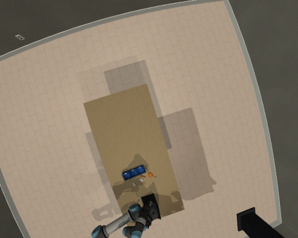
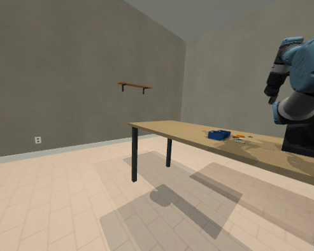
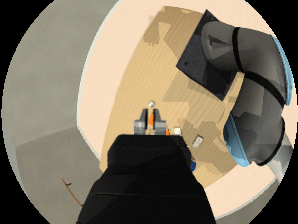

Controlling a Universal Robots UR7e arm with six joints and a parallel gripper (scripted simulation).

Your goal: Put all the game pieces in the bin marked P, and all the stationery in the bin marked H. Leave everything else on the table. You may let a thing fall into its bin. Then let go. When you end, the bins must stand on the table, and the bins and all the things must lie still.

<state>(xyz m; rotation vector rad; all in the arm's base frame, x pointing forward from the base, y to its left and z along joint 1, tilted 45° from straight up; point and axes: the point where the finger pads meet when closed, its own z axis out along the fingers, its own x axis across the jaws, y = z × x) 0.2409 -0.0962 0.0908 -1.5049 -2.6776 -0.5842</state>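
Observation:
A row of blue bins (image 1: pixel 133 173) stands on the wooden table (image 1: pixel 129 142); it also shows in the side view (image 2: pixel 219 134). Their letters are too small to read. Beside the bins lie small things: an orange piece (image 1: pixel 150 174), a smaller orange one (image 1: pixel 142 176), two whitish pieces (image 1: pixel 140 180) (image 1: pixel 133 183) and a tiny grey one (image 1: pixel 156 177). My gripper (image 3: pixel 150 114) hangs high above the table's near end, well apart from them, and shows in the side view (image 2: pixel 271 99). Its fingers stand almost together with nothing held; the orange piece on the table shows through the narrow gap.
The arm's black base (image 1: pixel 150 205) sits on the table's near end, with the arm's blue joints (image 2: pixel 303 68) above it. A dark box (image 1: pixel 247 217) stands on the floor at the right. A small shelf (image 2: pixel 134 85) hangs on the far wall.

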